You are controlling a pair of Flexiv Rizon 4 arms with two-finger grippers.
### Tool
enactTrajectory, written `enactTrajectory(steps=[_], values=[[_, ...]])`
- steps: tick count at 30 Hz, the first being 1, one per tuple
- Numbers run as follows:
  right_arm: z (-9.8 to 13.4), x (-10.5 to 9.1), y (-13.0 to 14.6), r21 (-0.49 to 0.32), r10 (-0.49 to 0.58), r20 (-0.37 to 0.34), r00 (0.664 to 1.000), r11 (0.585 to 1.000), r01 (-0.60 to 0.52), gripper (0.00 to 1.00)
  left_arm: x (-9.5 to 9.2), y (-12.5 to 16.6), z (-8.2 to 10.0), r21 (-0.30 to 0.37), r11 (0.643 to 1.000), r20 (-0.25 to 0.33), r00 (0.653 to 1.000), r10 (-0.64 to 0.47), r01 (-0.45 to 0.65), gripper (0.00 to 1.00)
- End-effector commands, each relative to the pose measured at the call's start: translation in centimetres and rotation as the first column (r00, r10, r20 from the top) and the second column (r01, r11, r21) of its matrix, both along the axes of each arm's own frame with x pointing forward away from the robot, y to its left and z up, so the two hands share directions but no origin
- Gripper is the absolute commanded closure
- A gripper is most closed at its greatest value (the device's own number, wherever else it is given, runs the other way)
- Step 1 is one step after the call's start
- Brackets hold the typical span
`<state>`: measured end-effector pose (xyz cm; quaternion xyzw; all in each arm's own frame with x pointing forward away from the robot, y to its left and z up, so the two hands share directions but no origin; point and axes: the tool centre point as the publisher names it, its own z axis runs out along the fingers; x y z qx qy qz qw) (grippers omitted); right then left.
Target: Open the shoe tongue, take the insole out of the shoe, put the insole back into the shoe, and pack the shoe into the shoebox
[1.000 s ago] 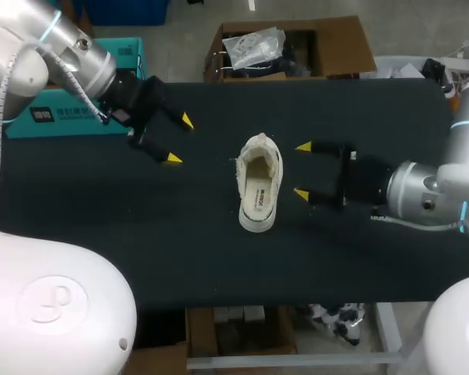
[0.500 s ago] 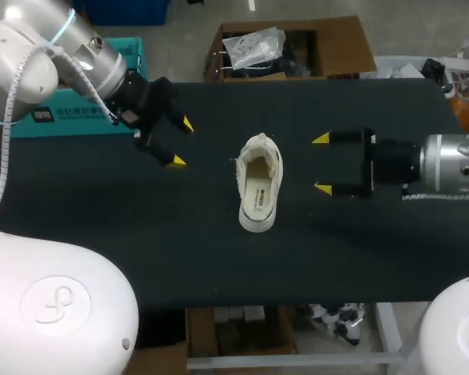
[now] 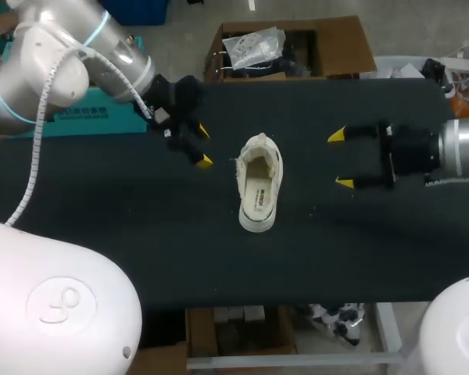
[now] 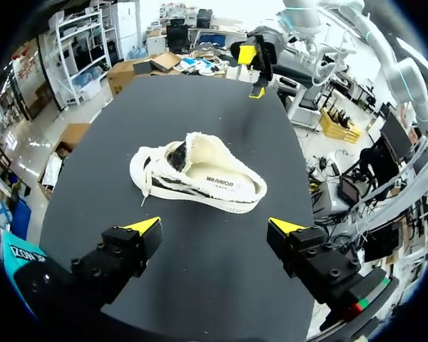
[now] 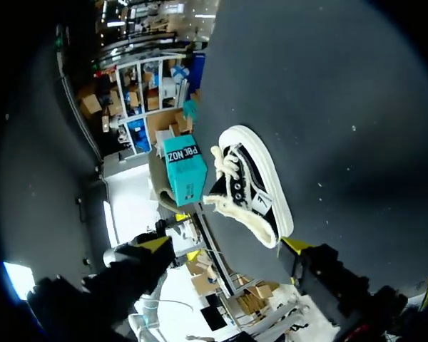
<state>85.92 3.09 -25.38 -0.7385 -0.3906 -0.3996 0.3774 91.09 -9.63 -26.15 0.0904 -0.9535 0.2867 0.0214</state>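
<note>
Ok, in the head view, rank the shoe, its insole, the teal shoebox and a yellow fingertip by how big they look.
1. Shoe.
2. Insole, lying inside it.
3. Yellow fingertip of the right gripper.
Teal shoebox: unranked, the left arm hides most of it.

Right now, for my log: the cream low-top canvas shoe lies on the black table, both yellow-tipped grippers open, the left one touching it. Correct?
No: the left gripper hangs clear of the cream low-top canvas shoe, beside it, as the head view shows. The rest holds.
</note>
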Motion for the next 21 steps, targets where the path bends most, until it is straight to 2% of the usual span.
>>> enactTrajectory(steps=[1, 3, 5, 18, 19, 20, 21], values=[[3.6, -2.7, -1.4, -0.165, -0.053, 0.064, 0.997, 0.984, 0.063, 0.0, 0.7, -1.7, -1.5, 0.188, 0.953, -0.29, 0.913, 0.287, -0.239, 0.0], [4.2, -3.0, -1.9, -0.243, -0.022, 0.059, 0.998, 0.969, 0.036, 0.0, 0.4, -2.1, -2.1, 0.224, 0.934, -0.303, 0.891, 0.337, -0.277, 0.0], [4.7, -3.2, -2.6, -0.31, 0.045, -0.035, 0.998, 0.949, -0.054, 0.0, 0.4, -2.1, -2.1, 0.224, 0.934, -0.303, 0.891, 0.337, -0.277, 0.0], [4.7, -3.2, -2.6, -0.31, 0.045, -0.035, 0.998, 0.949, -0.054, 0.0, 0.4, -2.1, -2.1, 0.224, 0.934, -0.303, 0.891, 0.337, -0.277, 0.0], [4.7, -3.2, -2.6, -0.31, 0.045, -0.035, 0.998, 0.949, -0.054, 0.0, 1.1, -2.7, -2.4, 0.254, 0.901, -0.321, 0.848, 0.422, -0.352, 0.0], [4.6, -3.0, -2.7, -0.343, 0.059, -0.024, 0.998, 0.937, -0.064, 0.0, 1.4, -3.4, -2.7, 0.298, 0.867, -0.331, 0.809, 0.486, -0.4, 0.0], [4.5, -2.9, -2.8, -0.352, 0.128, 0.016, 0.992, 0.929, -0.114, 0.0, 1.5, -4.3, -3.1, 0.344, 0.809, -0.315, 0.754, 0.577, -0.476, 0.0]])
